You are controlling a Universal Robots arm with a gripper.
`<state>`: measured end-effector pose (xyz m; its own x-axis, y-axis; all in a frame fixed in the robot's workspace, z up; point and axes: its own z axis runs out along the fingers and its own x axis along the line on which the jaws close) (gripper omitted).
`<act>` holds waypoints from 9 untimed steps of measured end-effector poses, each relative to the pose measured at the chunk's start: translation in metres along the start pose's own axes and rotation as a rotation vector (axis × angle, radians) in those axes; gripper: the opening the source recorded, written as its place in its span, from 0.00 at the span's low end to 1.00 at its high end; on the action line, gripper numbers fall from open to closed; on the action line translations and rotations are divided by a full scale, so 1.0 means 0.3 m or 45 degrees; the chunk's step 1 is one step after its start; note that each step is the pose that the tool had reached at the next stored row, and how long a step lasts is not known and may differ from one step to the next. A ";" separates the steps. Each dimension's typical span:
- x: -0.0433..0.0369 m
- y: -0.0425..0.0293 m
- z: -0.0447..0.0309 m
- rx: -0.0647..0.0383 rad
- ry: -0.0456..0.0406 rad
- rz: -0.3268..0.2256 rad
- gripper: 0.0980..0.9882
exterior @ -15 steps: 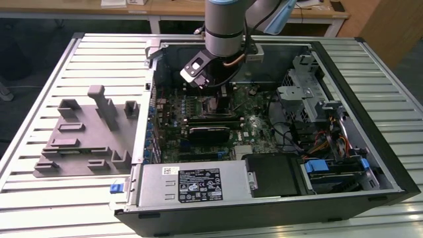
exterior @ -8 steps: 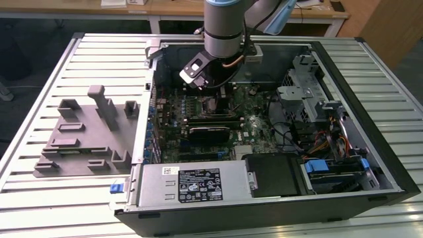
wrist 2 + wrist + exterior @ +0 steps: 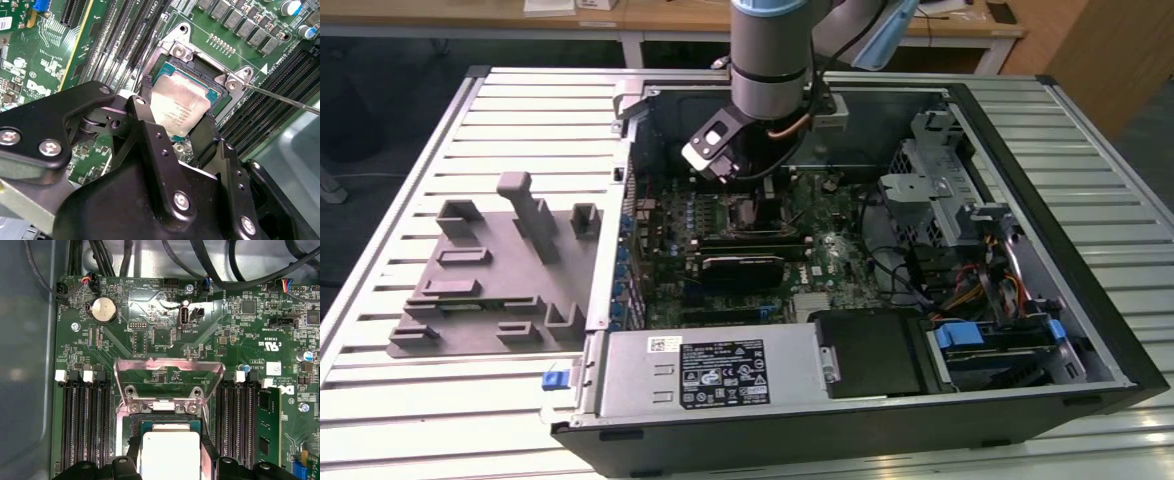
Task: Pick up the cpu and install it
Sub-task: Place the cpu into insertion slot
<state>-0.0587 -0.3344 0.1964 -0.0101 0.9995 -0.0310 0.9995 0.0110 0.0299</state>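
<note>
Presently in hand: the install step, by my reading; the pick-up looks done, since the chip sits in the gripper's hold at the socket.
Exterior view's left: a grey fixture tray [image 3: 480, 290] lies on the slatted surface [image 3: 534, 110], well apart from the arm [image 3: 774, 60].
Exterior view's middle: an open computer case [image 3: 854, 445] lies on its side, and the arm reaches down into it over the motherboard [image 3: 854, 260].
Gripper [image 3: 178, 111]: closed on the cpu, with black fingers [image 3: 145, 107] pressed to two opposite edges.
cpu [image 3: 182, 102]: metal top up, between the fingers and directly over the socket [image 3: 170, 42]; I cannot tell whether it is seated or just above.
Socket parts: the load plate [image 3: 167, 364] stands swung up and the lever [image 3: 280, 97] juts out beside it, so the opening is uncovered.
What the move calls for: as I judge it, the chip must be kept level and square to the opening, with no sideways push on the contacts beneath.
Exterior view's right: a drive cage [image 3: 927, 190] and cables [image 3: 974, 290], apart from the gripper.
</note>
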 end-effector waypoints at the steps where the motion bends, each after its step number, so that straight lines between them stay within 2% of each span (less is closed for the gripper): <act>1: 0.001 0.000 0.002 0.000 0.001 0.000 0.50; 9: 0.004 -0.001 0.012 0.000 0.002 0.000 0.50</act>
<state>-0.0587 -0.3334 0.1927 -0.0101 0.9995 -0.0293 0.9995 0.0110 0.0300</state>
